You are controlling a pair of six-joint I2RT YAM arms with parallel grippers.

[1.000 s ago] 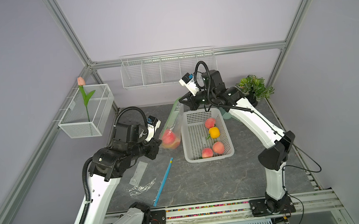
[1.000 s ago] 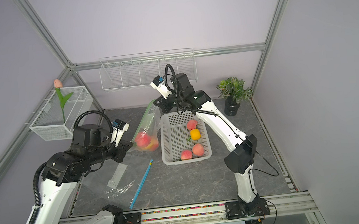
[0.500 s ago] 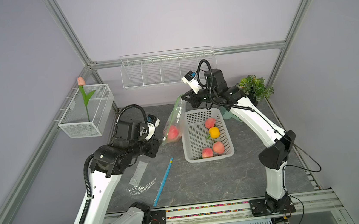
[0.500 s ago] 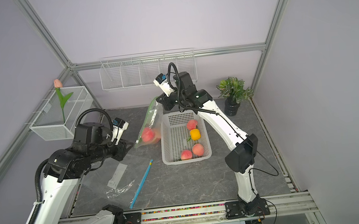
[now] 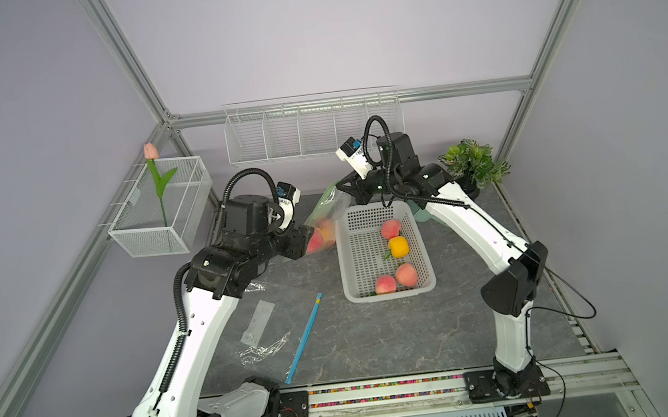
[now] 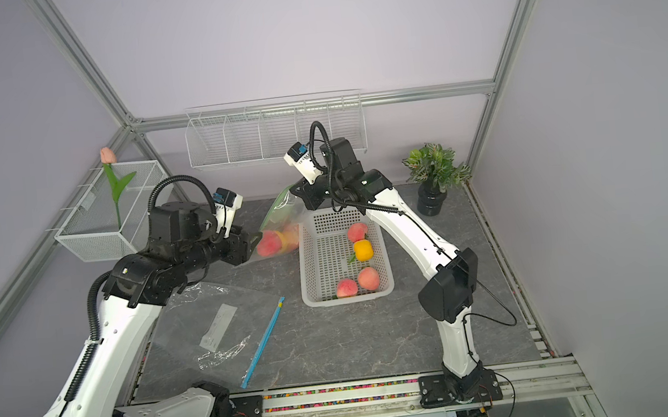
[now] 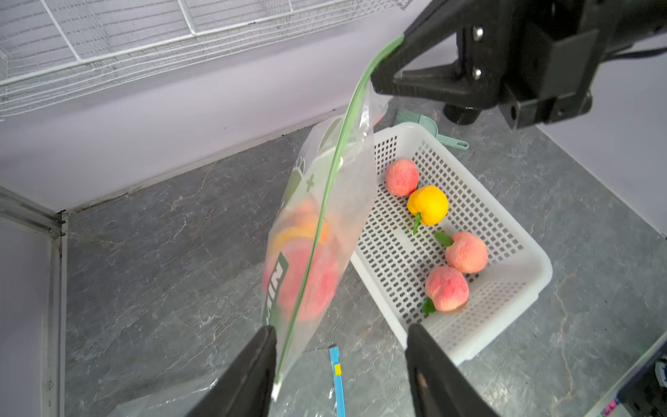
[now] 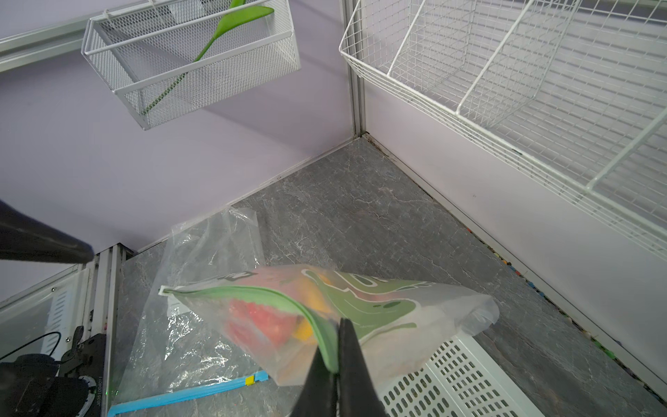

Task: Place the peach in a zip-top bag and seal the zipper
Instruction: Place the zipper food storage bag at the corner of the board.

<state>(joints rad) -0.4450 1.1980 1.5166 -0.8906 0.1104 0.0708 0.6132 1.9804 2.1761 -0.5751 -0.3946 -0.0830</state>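
A zip-top bag (image 5: 324, 214) (image 6: 279, 221) with a green zipper (image 7: 326, 202) hangs slanted beside the white basket. My right gripper (image 8: 337, 364) (image 5: 341, 188) is shut on the zipper's upper end. Inside the bag lies a peach (image 7: 310, 278) (image 6: 267, 243) (image 8: 256, 317) with something orange-yellow behind it. The zipper line looks pressed together along its visible length. My left gripper (image 7: 341, 330) (image 6: 254, 240) is open at the bag's lower end. That corner rests against the inner face of one of its fingers (image 7: 260, 357); the other stands well apart.
The white basket (image 5: 388, 294) holds three peaches and a yellow pepper (image 5: 398, 246). A second clear bag (image 6: 208, 313) with a blue zipper (image 5: 305, 337) lies flat at the front left. A green brush (image 7: 418, 124) lies behind the basket; a potted plant (image 5: 472, 163) stands back right.
My left gripper has opened and let go of the bag's lower end. The bag now hangs from the right gripper, which has barely moved.
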